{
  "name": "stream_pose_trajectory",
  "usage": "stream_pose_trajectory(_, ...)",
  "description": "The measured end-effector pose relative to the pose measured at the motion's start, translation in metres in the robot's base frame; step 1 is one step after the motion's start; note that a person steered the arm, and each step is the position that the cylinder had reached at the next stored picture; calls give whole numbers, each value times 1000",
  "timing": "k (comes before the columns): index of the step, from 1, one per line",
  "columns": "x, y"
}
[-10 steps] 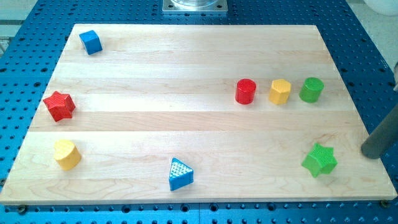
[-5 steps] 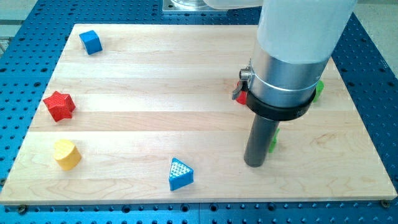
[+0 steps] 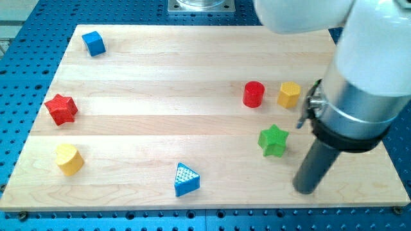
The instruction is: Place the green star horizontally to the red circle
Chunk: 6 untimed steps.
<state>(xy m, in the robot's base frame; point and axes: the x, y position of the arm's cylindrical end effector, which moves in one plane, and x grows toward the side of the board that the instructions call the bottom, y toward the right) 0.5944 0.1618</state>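
The green star (image 3: 274, 140) lies on the wooden board (image 3: 160, 122), below and a little to the right of the red circle (image 3: 253, 94). My tip (image 3: 306, 189) rests on the board to the lower right of the green star, a short gap away from it. The arm's large body covers the view's right side and hides the green circle block that stood right of the yellow block (image 3: 289, 94).
A blue cube (image 3: 94, 43) sits at the top left, a red star (image 3: 61, 109) at the left edge, a yellow block (image 3: 69, 159) below it, and a blue triangle (image 3: 185, 180) near the bottom edge.
The green star has shifted from the lower right corner up and to the left, toward the red circle. My tip swung left across the board, then back to the star's lower right.
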Motion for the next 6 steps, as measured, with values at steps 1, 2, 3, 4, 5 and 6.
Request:
stream_pose_trajectory(1, -38, 3)
stream_pose_trajectory(2, -49, -20)
stream_pose_trajectory(3, -71, -91)
stream_pose_trajectory(4, -88, -107)
stream_pose_trajectory(5, -101, -119)
stream_pose_trajectory(6, -128, -122)
